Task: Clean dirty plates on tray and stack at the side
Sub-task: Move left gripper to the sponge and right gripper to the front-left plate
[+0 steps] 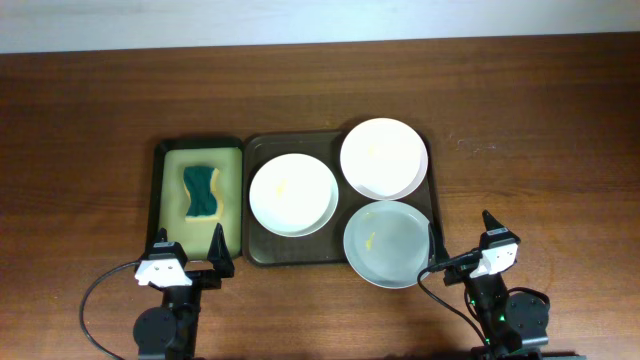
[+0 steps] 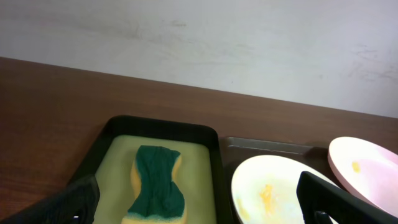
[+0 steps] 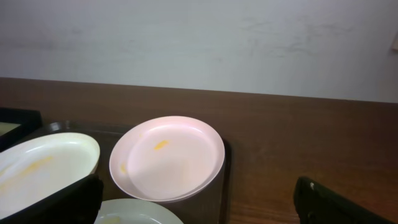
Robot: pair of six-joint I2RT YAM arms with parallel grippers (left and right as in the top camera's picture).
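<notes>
Three plates lie on the dark tray [image 1: 262, 250]. A white plate [image 1: 293, 195] with a yellow smear is at the left. A second white plate [image 1: 384, 158] is at the back right. A pale grey-blue plate [image 1: 388, 242] is at the front right and overhangs the tray's front edge. My left gripper [image 1: 190, 252] is open and empty at the front edge of the table, in front of the sponge tray. My right gripper [image 1: 463, 238] is open and empty, just right of the grey-blue plate. In the left wrist view the left white plate [image 2: 273, 193] shows between the fingers.
A smaller black tray [image 1: 165, 200] with yellow-green lining stands left of the dark tray and holds a green and yellow sponge [image 1: 202, 192], also in the left wrist view [image 2: 158, 183]. Bare brown table [image 1: 540, 150] lies to the right. A pale wall is behind.
</notes>
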